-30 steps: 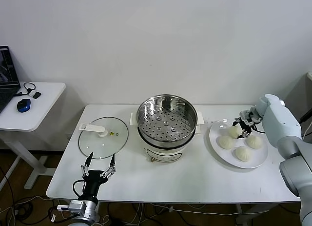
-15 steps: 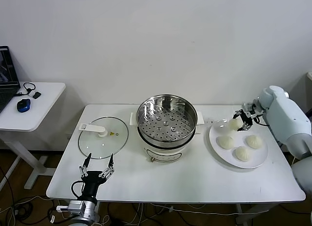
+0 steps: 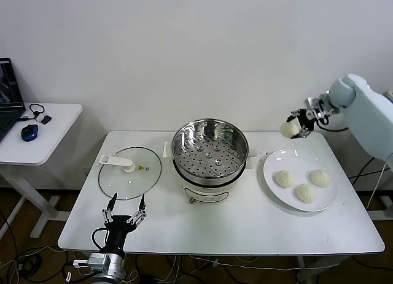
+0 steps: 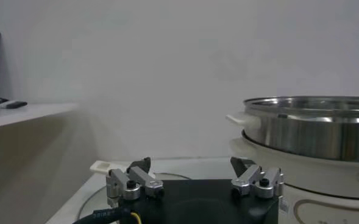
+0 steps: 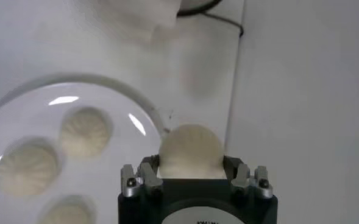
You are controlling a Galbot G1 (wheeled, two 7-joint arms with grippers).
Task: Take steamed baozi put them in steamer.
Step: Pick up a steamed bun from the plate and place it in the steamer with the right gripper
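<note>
My right gripper (image 3: 297, 126) holds one cream-white steamed baozi (image 3: 287, 130) in the air, above the far edge of the white plate (image 3: 269, 175) and to the right of the steamer. The right wrist view shows that baozi (image 5: 191, 151) squeezed between the fingers (image 5: 147, 171). Three more baozi (image 3: 284, 178) lie on the plate. The steel steamer (image 3: 210, 148), with its perforated bottom bare, stands on a white pot base at the table's middle. My left gripper (image 3: 124, 211) is parked open over the table's near left edge, with nothing between its fingers.
A flat glass lid (image 3: 129, 172) lies on the table left of the steamer. A small side table (image 3: 38, 132) with a mouse and laptop stands to the far left. A white wall runs behind the table.
My right gripper has lifted one baozi off the plate, rising and moving slightly left; three baozi stay on the plate. The left arm has not moved.
</note>
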